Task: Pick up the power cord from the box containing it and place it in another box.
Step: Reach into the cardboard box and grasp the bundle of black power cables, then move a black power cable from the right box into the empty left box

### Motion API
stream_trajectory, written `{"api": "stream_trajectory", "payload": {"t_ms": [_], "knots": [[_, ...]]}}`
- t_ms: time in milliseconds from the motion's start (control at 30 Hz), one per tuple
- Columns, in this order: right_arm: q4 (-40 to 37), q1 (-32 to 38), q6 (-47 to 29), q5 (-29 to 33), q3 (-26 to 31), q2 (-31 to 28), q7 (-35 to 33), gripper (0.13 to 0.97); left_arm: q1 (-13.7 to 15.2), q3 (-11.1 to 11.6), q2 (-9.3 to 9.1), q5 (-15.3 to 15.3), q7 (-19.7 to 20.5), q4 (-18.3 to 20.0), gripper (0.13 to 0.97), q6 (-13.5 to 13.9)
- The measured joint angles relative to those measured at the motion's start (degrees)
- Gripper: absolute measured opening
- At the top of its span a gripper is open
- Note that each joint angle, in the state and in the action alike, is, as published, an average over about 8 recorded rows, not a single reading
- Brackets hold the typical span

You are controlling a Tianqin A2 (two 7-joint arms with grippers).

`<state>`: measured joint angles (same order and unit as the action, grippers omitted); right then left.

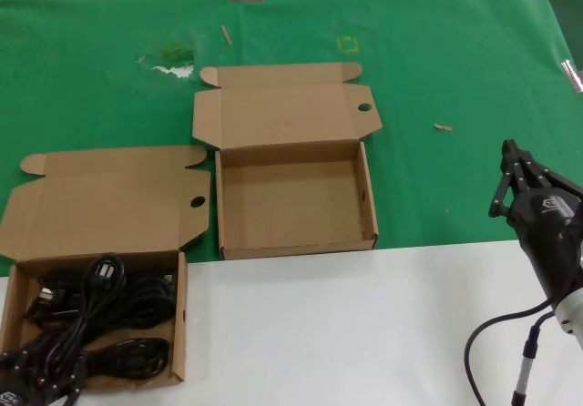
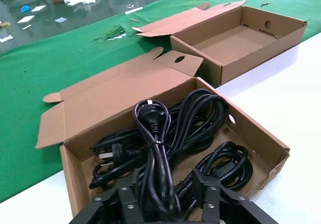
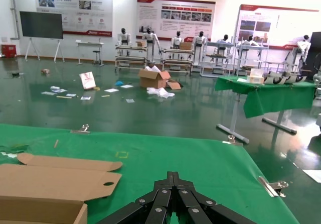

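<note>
Down in the head view, two flat brown cardboard boxes with open lids were seen on the table. The near box [image 1: 182, 319] at the robot's left was filled with thin black power cords [image 1: 109, 319]. The black left gripper [image 1: 23, 386] was seen low at that box's near corner. The far box [image 1: 369, 201] was set on the green cloth [image 1: 455, 69], and no cord was seen in it. The black right gripper [image 1: 512, 180] was held over the cloth, well apart from both boxes.

From the left wrist view, one bundled cord [image 2: 156, 148] was gripped between the left gripper's fingers [image 2: 208, 194], its plug end [image 2: 149, 112] raised above the rest.

From the right wrist view, the right gripper's fingers [image 3: 165, 194] were pressed together, with nothing held.
</note>
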<state>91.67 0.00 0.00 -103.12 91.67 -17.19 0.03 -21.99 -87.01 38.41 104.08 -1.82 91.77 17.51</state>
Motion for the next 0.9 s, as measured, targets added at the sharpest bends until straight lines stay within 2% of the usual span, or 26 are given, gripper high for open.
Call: {"api": "stream_trajectory", "payload": {"t_ms": [33,300,600,767,900], "knots": [[0.0,0.0,0.0,0.0,0.0,0.0,0.0,0.138,0.1,-0.3,0.04,-0.2,0.3,0.1,0.484,-0.4],[0.0,0.0,0.0,0.0,0.0,0.0,0.0,0.138,0.5,-1.2,0.58,-0.8,1.8,0.0,0.309,-2.3],[0.0,0.0,0.0,0.0,0.0,0.0,0.0,0.138,0.8,-1.0,1.11,-0.3,3.1,0.2,0.205,-3.1],[0.0,0.0,0.0,0.0,0.0,0.0,0.0,0.138,0.5,-0.5,1.40,0.3,4.0,1.5,0.204,-3.3],[0.0,0.0,0.0,0.0,0.0,0.0,0.0,0.138,-1.0,1.8,1.35,1.6,4.6,4.1,0.199,-3.2]]}}
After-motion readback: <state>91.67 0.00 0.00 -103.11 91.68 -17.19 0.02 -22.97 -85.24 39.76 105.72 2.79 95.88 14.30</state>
